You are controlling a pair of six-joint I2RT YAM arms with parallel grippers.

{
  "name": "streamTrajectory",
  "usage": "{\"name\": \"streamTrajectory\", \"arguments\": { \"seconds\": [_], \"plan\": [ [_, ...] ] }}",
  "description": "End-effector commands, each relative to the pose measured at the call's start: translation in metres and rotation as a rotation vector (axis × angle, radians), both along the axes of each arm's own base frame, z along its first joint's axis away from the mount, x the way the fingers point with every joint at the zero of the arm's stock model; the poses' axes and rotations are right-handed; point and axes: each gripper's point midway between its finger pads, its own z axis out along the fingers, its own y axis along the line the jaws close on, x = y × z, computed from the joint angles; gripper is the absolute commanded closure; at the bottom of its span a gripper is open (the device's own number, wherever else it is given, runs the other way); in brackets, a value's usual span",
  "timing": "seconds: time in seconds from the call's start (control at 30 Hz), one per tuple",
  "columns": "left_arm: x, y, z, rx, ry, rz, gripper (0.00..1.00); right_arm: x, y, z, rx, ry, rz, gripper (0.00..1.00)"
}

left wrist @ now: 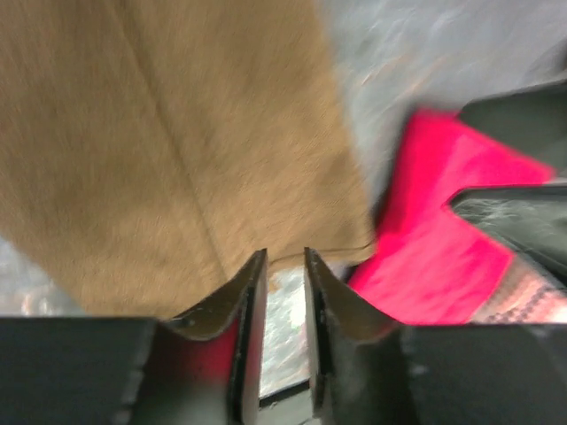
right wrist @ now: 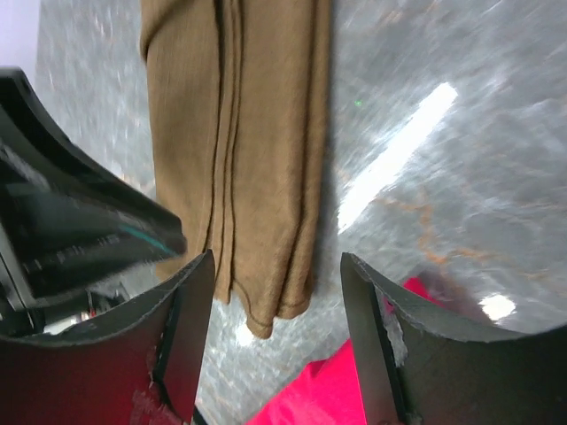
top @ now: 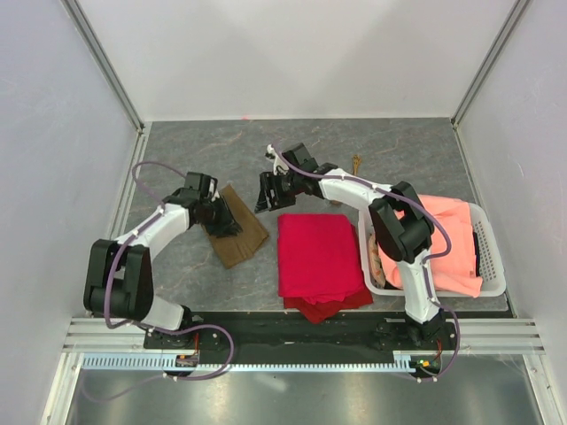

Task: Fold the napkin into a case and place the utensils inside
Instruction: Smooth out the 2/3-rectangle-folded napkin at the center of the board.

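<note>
The folded napkin (top: 241, 235) lies beside the red cloth (top: 319, 257); our left gripper (left wrist: 285, 258) is barely parted, right gripper (right wrist: 276, 258) spread wide (both empty). We should lift straight up, sparing the folds.

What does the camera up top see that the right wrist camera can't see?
Only the top view shows the white basket holding the salmon-orange cloth, the tiny gold-brown utensils far back on the table, and both whole arms. Only the right wrist view shows the right gripper close up, with its jaws wide open, and the seam lines running along the folded napkin. Both views show the olive-brown napkin, the red cloth and the grey table.
</note>
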Motion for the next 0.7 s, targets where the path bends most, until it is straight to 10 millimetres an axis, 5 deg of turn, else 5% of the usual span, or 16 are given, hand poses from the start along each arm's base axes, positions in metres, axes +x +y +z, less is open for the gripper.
{"name": "streamTrajectory", "arguments": {
  "seconds": [0.0, 0.13, 0.27, 0.37, 0.5, 0.67],
  "plan": [
    [-0.024, -0.005, 0.003, 0.093, -0.057, -0.034, 0.65, -0.02, 0.007, -0.011, -0.009, 0.026, 0.087, 0.35],
    [-0.052, -0.005, 0.002, 0.185, -0.09, -0.024, 0.57, -0.031, 0.006, -0.017, -0.006, 0.058, 0.071, 0.42],
    [-0.073, 0.0, 0.006, 0.146, -0.118, 0.054, 0.57, -0.038, 0.009, 0.001, 0.025, 0.002, 0.057, 0.47],
    [-0.074, -0.001, 0.007, 0.135, -0.136, 0.049, 0.49, -0.041, 0.01, 0.003, 0.028, 0.02, 0.052, 0.48],
    [-0.08, 0.001, -0.003, 0.185, -0.093, 0.007, 0.51, -0.044, 0.008, 0.013, 0.036, 0.033, 0.023, 0.64],
    [-0.077, 0.001, 0.014, 0.126, -0.14, 0.087, 0.58, -0.066, 0.007, 0.031, 0.016, -0.013, 0.017, 0.54]
  ]
}}
